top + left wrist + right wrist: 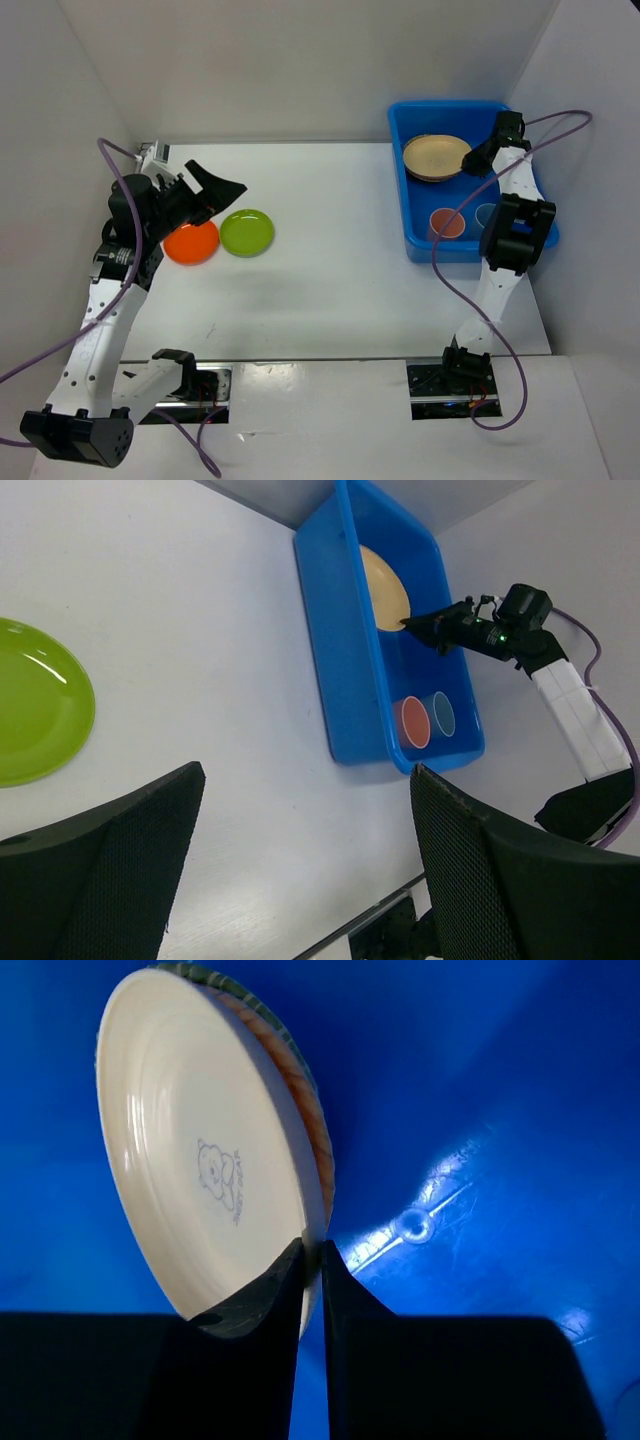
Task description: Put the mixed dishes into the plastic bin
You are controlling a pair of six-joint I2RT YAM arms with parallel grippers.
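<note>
Currently, right gripper (312, 1250) clamps the beige plate (210, 1180) by its rim, tilted, inside the blue bin (398, 180), whose long axis runs near-to-far; left gripper (305, 780) gapes wide.

Blue bin (460, 247) held beige plate (436, 157), pink cup (447, 222) and blue cup (486, 213); orange plate (192, 243) and green plate (247, 232) lay side by side outside.

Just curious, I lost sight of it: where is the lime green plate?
In the top view, the lime green plate lies on the table's left side, just right of the orange plate, near the left gripper.
</note>
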